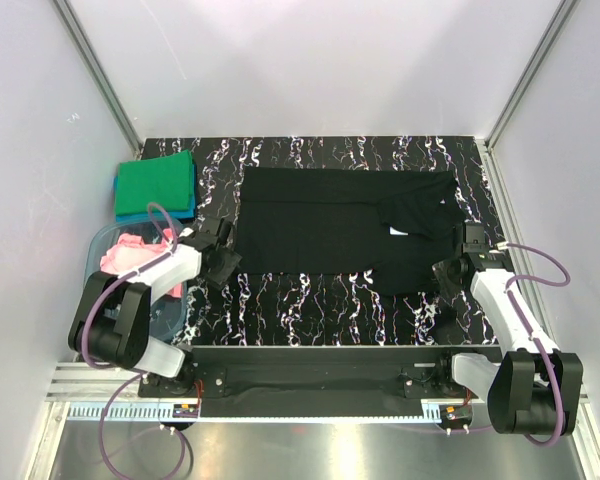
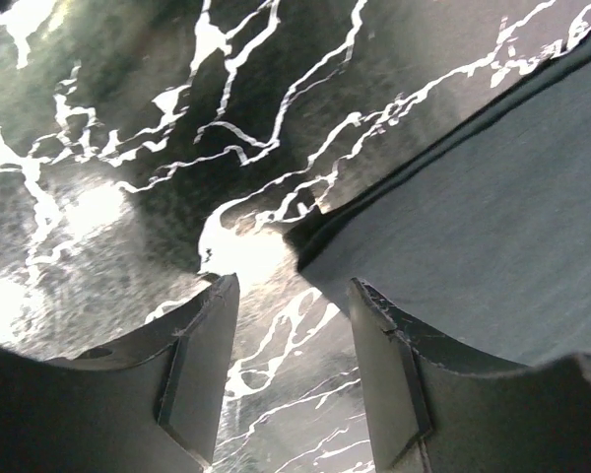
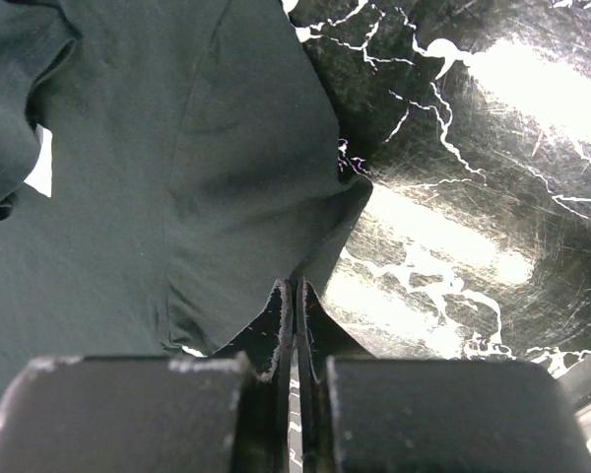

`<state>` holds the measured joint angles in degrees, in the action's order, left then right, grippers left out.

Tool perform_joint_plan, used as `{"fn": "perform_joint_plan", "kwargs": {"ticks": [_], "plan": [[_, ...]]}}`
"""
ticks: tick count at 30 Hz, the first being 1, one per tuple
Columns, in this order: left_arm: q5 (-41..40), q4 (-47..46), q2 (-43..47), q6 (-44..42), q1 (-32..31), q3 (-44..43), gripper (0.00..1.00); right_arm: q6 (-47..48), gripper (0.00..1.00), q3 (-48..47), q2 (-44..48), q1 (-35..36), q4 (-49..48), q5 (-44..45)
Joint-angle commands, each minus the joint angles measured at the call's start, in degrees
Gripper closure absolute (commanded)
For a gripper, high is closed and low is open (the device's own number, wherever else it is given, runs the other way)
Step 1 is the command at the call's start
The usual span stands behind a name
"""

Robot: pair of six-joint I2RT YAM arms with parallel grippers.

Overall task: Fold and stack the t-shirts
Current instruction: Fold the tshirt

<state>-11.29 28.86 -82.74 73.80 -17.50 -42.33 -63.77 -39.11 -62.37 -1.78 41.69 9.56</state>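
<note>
My R gripper (image 3: 294, 288) is working at abt 4 o'clock of the black tee (image 1: 330, 225). Jaws are pressing tight together, no gap showing. They're pinching the tee's hem right at the tips, and the cloth is creasing in twd them. In my R wrist view the tee is filling everything from 9 to 12 o'clock. Its white neck label (image 3: 41, 163) is peeking out at 10 o'clock, next to a rolled fold. Bare table (image 3: 492, 148) is glaring at 1–3 o'clock.

My L gripper (image 2: 291, 288) is hovering low at the tee's 8 o'clock corner w/ jaws spread wide, gripping nothing. In the L wrist view that corner is poking in just ahead of the gap. The R-hand finger (image 2: 394, 384) is sitting in front of the cloth edge; can't tell if it's touching. The L-hand finger (image 2: 202, 374) is over bare marble-look tabletop.

From the top cam, the black tee is lying flat mid-table, long side running 9 to 3 o'clock. Its near-R part is reaching closer to me than the rest.

Out at the table's 9 o'clock, my L arm is crossing over the clear tub (image 1: 95, 245). The pink tee (image 1: 130, 252) is lying crumpled inside, partly hidden by the arm.

Farther back, at abt 10 o'clock, the green tee (image 1: 157, 182) is lying folded on top of the blue tee (image 1: 155, 213). The blue one is showing along the near and R edges. This stack is sitting apart from the black tee.
</note>
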Motion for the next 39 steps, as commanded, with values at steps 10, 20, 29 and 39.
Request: {"fn": "perform_joint_plan", "kwargs": {"ticks": [10, 20, 29, 39], "plan": [[-3.30, -2.76, -2.87, -1.55, -0.78, -4.52, 0.75, 2.42, 1.00, -3.25, 3.13, 0.46, 0.67, 4.15], [-6.46, -1.00, 1.70, -5.94, -0.78, -6.98, 1.00, 9.17, 1.00, -8.25, 4.53, 0.38, 2.79, 9.16], [-8.13, 0.58, -0.22, -10.87, -0.61, -14.88, 1.00, 15.77, 1.00, -15.98, 0.32, 0.38, -1.35, 9.33], [-11.39, 4.01, -8.48, -15.18, 0.09, -26.92, 1.00, 24.56, 1.00, -24.69, -10.83, 0.38, -5.48, 11.53]]}}
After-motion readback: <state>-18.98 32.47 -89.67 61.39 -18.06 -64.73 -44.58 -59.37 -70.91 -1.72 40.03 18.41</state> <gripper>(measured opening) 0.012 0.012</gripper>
